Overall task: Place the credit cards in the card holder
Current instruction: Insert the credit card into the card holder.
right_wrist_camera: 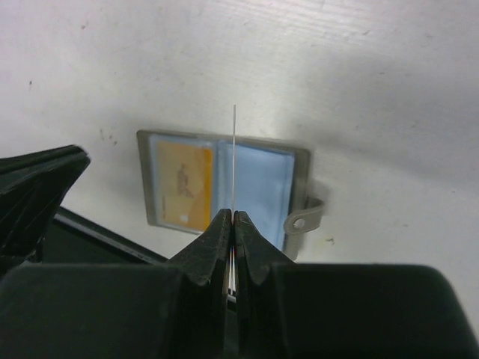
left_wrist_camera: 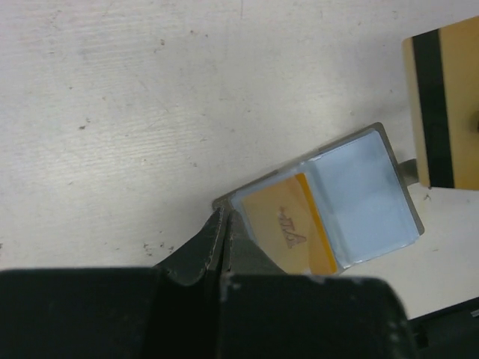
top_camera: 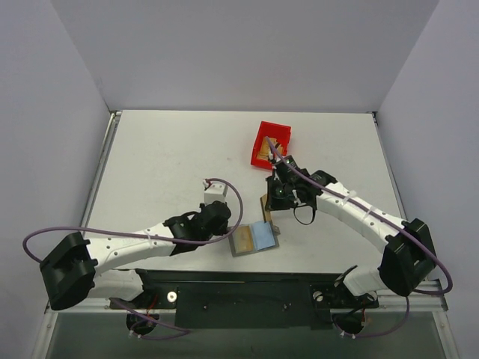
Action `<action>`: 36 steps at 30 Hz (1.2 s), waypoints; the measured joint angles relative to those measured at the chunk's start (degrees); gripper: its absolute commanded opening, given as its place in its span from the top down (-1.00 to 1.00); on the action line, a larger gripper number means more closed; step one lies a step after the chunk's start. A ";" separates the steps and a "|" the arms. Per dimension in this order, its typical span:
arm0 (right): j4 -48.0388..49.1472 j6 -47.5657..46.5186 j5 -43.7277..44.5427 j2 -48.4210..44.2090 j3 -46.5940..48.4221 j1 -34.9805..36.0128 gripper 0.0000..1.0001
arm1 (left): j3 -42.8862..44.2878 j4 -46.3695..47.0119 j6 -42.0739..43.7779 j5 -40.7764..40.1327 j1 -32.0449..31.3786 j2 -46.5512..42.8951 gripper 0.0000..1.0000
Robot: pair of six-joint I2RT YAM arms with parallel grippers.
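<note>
Top external: soft grey holder (top_camera: 264,235) lies open on the scuffed table (top_camera: 165,164), gold card (top_camera: 244,240) tucked inside. Right gripper (right_wrist_camera: 233,218) clamps a thin striped card (left_wrist_camera: 441,112) edge-on above it. Left gripper (left_wrist_camera: 227,221), clenched, hovers near its corner. Red bin (top_camera: 271,143) sits behind.

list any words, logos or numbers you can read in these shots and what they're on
Nothing can be quoted.
Tucked card in the card holder: short dark print, too blurred to read.
Striped card in the right tool: black stripe only, no text showing.
Red bin: nothing readable.
</note>
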 measured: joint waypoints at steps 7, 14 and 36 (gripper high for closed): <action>1.53 0.98 -2.12 0.59 -2.58 1.53 1.00 | -1.90 6.64 1.88 6.43 4.87 3.02 1.00; 2.03 1.18 -2.14 1.29 -4.39 1.05 1.00 | -6.75 9.38 2.95 10.12 8.24 1.70 1.00; 4.04 1.55 -1.92 -1.20 -8.11 -1.62 1.00 | -4.09 15.08 1.49 14.78 8.94 11.65 1.00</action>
